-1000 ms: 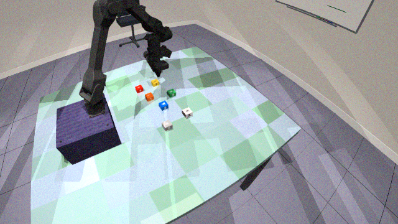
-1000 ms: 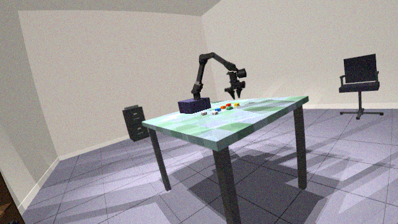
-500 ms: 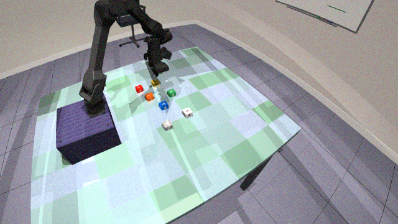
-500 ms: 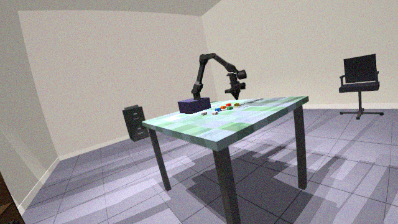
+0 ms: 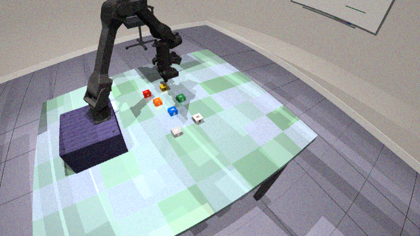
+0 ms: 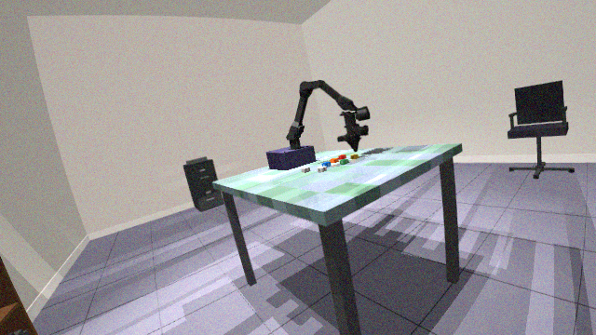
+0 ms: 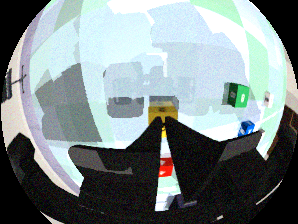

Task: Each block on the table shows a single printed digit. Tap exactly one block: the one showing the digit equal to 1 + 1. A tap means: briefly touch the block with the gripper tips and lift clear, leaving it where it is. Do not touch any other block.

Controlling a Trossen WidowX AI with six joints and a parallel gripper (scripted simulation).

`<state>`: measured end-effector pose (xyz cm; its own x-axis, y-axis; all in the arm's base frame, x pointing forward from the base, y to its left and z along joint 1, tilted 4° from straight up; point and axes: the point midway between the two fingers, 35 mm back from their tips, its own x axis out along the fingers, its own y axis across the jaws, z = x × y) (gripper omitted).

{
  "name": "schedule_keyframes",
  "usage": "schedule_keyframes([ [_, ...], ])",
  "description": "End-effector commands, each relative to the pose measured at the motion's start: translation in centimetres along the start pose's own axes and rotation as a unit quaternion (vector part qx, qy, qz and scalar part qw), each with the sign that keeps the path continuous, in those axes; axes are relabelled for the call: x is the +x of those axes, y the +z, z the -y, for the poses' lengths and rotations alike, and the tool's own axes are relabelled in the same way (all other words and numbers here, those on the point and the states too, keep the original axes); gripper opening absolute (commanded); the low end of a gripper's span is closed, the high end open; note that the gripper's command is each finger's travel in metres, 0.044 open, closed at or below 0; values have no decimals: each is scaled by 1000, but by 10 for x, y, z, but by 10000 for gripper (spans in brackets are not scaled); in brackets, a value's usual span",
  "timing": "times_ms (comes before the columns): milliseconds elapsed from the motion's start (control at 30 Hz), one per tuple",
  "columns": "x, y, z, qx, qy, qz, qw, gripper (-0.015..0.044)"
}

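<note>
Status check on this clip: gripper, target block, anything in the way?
Gripper nearly shut, low over yellow block; tips' contact with it unclear. Digits unreadable. Red block and green block nearby, untouched.

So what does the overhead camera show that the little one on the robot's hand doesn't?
Only the top view shows both white blocks, the orange block, and the arm's purple base. Only the wrist view shows the narrow gap between the nearly closed fingers, with the table showing through it. Both show the gripper at the yellow block, plus the green block.
</note>
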<state>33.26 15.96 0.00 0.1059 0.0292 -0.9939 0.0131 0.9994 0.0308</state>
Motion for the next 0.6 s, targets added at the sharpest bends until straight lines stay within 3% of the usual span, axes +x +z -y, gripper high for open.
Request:
schedule_keyframes([
  [0, 11, -3, 1, -3, -1, -7, 1000, 20],
  [500, 20, -3, 1, -3, -1, -7, 1000, 20],
  [567, 3, -2, 1, -1, -1, -5, 1000, 20],
])
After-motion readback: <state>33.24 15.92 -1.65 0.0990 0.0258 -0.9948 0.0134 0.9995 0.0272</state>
